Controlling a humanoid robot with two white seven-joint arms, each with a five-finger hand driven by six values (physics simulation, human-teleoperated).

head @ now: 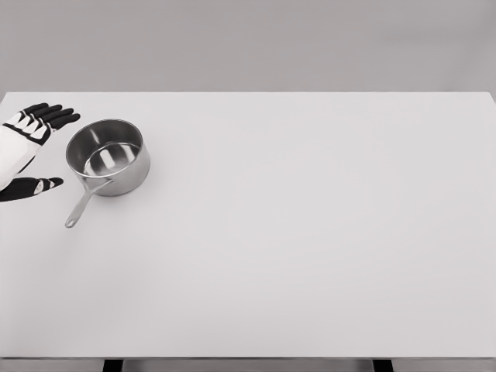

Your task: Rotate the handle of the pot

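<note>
Pot [108,157] sits just right of left hand [27,147], fingers spread, empty; handle [82,204] runs down-left toward the near edge.

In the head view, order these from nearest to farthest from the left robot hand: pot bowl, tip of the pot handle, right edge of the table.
From the left robot hand:
1. Pot bowl, just right of it.
2. Handle tip, lower down.
3. Table's right edge, far across.
</note>
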